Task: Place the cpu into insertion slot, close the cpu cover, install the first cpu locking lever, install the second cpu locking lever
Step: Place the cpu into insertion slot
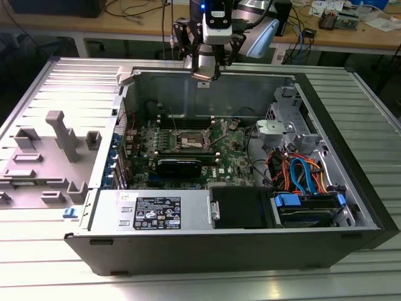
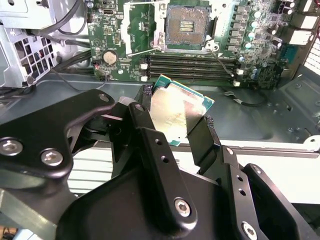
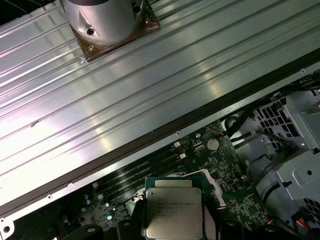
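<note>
My gripper (image 1: 205,71) hangs above the back wall of the open computer case, shut on the cpu (image 2: 176,111). The black fingers (image 2: 145,125) clamp two opposite edges of the chip, which is tilted. Its dull grey metal top (image 3: 173,210) faces the first wrist view. Farther in on the green motherboard (image 1: 229,145), the insertion slot (image 2: 186,25) lies open with its dark centre bare. The cpu cover (image 2: 141,27) is swung back beside it as a silver frame. A thin wire lever (image 2: 221,56) stands loose near the slot's edge.
Black memory slots (image 2: 187,62) and a coin cell (image 2: 110,56) lie between the slot and the case wall. A power supply (image 1: 150,210) and a drive cage with coloured cables (image 1: 307,182) sit in the case's near side. A grey fixture (image 1: 53,150) stands at the exterior view's left.
</note>
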